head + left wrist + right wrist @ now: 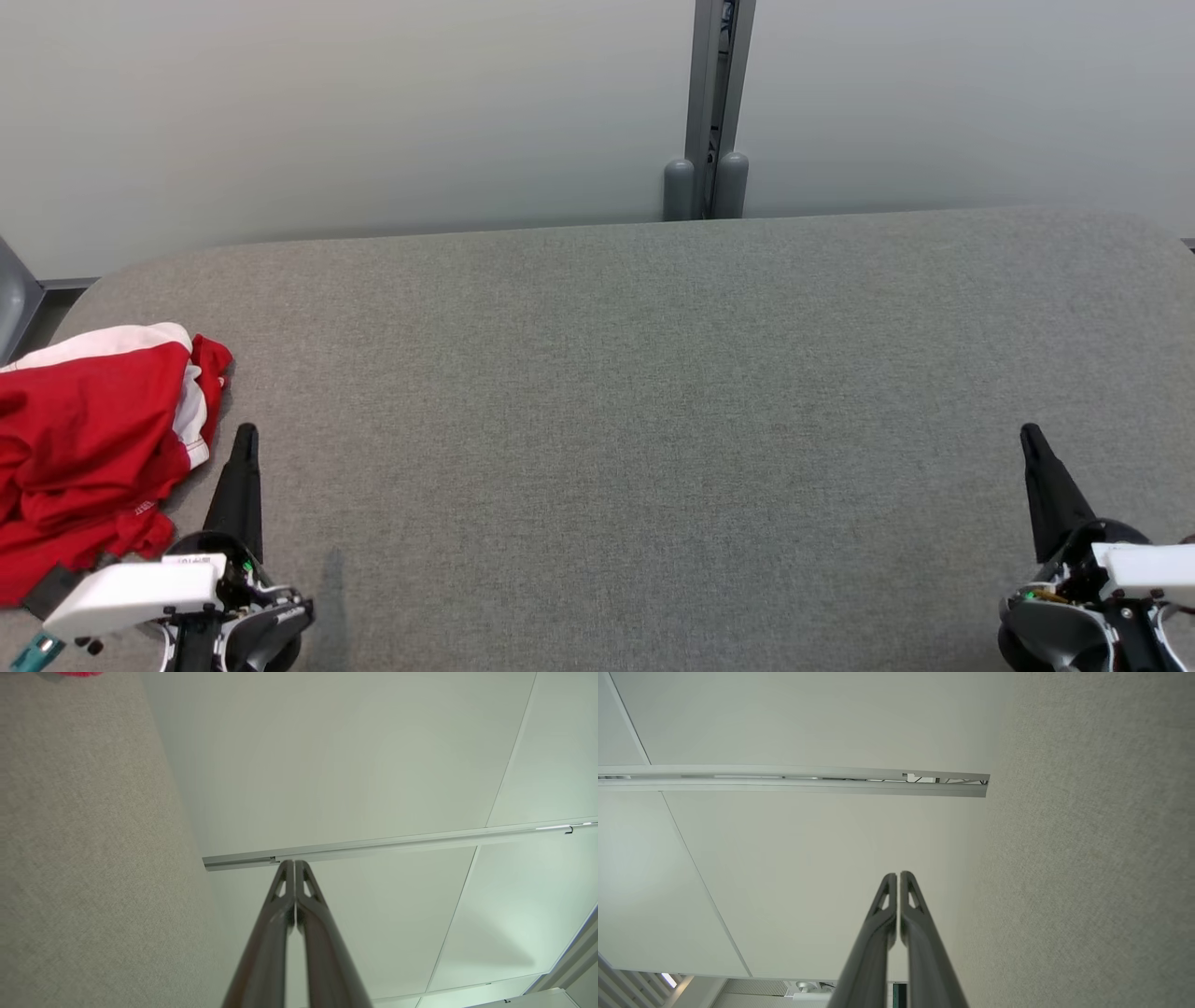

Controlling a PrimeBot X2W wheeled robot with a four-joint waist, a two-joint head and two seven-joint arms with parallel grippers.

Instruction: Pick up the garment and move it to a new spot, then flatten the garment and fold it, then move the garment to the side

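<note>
A red and white garment [89, 439] lies crumpled at the left edge of the grey fabric table [635, 392]; a sliver of it [77, 673] shows at the top of the left wrist view. My left gripper [246, 434] stands just right of the garment, fingers pressed together and holding nothing. In its own wrist view the left gripper [294, 862] points past the table toward the wall. My right gripper [1030, 432] rests at the lower right, far from the garment, also shut and empty, and it appears as a closed pair [899, 874] in the right wrist view.
A pale wall runs behind the table, with a grey vertical post [714, 107] and two rounded grey caps at its foot. The table's corners are rounded. A grey object [14, 299] sits off the table's far left corner.
</note>
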